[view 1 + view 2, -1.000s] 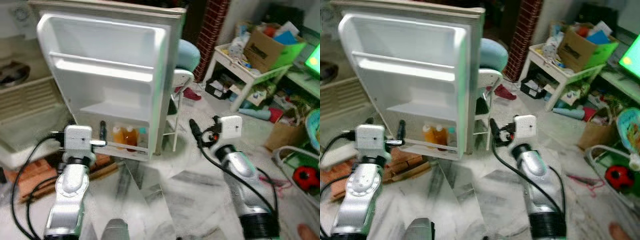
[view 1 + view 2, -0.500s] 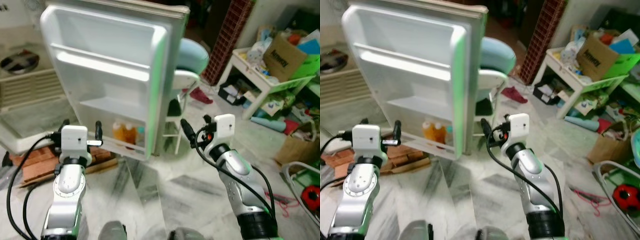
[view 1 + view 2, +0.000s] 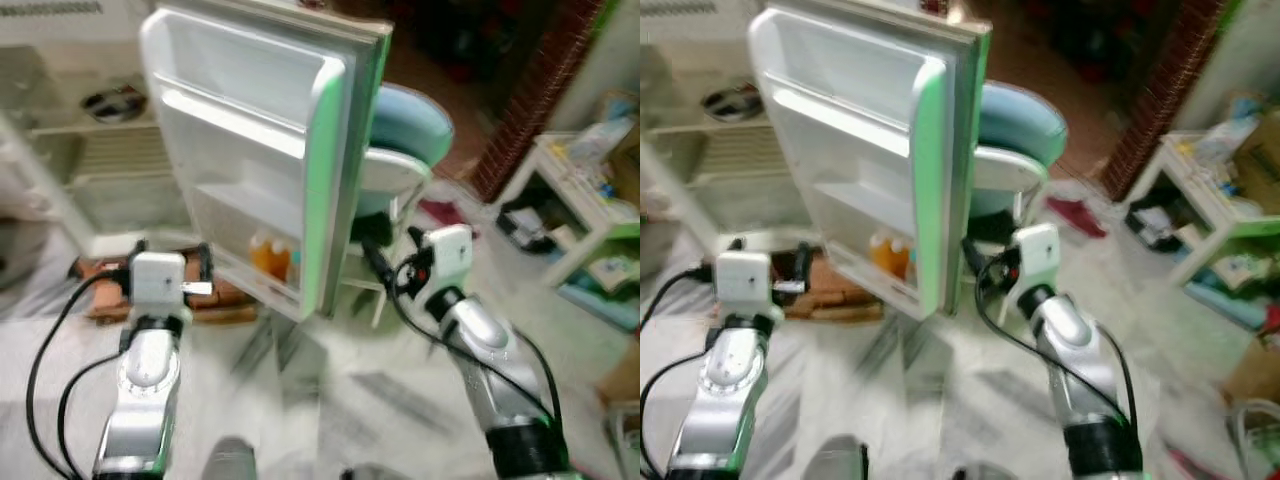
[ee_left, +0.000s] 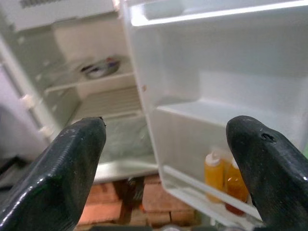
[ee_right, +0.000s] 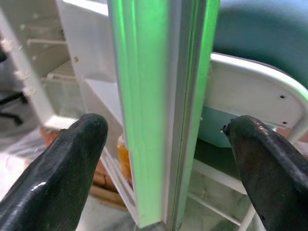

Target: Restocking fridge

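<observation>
The fridge door stands wide open in the upper middle of the frame, its inner side facing the robot, and the fridge body sits behind it toward the upper left, with a bowl on one of its wire shelves. Two orange bottles stand side by side in the lowest door shelf; the door shelves above them look bare. The left gripper is raised at lower left, pointing at the inside of the door, its fingers spread wide with nothing between them. The right gripper is raised at centre right, close to the door's free edge, which runs up ahead of its two parted fingers without either one touching it as far as I can tell; it holds nothing either. Behind the door edge stands a pale blue chair, and a low white table with clutter sits at the far right. To my eye the restocking is barely begun: the door is open and two bottles are in place, but neither hand carries anything, so most of the shelves are left to fill and a fresh item has to be fetched.
</observation>
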{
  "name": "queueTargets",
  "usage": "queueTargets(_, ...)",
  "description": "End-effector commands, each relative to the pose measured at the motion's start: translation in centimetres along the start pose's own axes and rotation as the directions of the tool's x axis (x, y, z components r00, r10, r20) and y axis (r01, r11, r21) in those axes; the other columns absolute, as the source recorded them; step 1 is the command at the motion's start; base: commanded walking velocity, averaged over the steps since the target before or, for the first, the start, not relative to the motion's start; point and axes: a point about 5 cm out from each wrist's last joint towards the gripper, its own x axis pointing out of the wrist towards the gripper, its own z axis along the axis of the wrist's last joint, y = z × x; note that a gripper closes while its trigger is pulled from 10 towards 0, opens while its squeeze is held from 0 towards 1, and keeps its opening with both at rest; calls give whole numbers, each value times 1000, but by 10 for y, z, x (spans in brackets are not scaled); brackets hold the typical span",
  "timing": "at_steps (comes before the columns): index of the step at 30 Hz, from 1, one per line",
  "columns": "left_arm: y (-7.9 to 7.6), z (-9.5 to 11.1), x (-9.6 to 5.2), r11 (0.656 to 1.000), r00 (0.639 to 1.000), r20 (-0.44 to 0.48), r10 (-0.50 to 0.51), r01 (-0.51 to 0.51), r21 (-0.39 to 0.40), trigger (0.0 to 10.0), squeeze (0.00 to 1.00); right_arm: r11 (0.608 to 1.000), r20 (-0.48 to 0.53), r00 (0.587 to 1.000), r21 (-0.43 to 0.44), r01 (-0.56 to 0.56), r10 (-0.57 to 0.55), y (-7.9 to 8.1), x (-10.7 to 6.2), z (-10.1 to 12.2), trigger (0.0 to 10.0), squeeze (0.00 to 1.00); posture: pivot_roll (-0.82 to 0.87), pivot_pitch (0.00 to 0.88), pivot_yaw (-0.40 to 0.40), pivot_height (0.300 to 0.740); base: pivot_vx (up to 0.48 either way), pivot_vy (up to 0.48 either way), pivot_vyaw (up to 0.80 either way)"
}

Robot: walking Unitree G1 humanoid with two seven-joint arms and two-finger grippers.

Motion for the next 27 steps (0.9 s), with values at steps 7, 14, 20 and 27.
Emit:
queueTargets(7,3,-1,-2,1000,1000,5,15,-15,-18,10000,0,998,39,998,2,56,-56,-2,2,6,10000,0,26,38,-83,740,0,-38,342)
queueTargets(14,5,0,-3,1000,1000,16,5,-5,-15,10000,0,994,51,992,3,112,-112,-7,2,8,10000,0,26,38,-83,740,75,0,0)
queueTargets(20,4,1,-2,1000,1000,26,-12,13,-16,10000,0,986,85,982,-2,169,-169,-13,3,12,10000,0,25,35,-77,740,374,0,0)
queueTargets(27,4,1,-2,1000,1000,27,-10,11,-18,10000,0,972,116,966,-13,233,-230,-24,4,19,10000,0,29,32,-76,740,389,0,0)
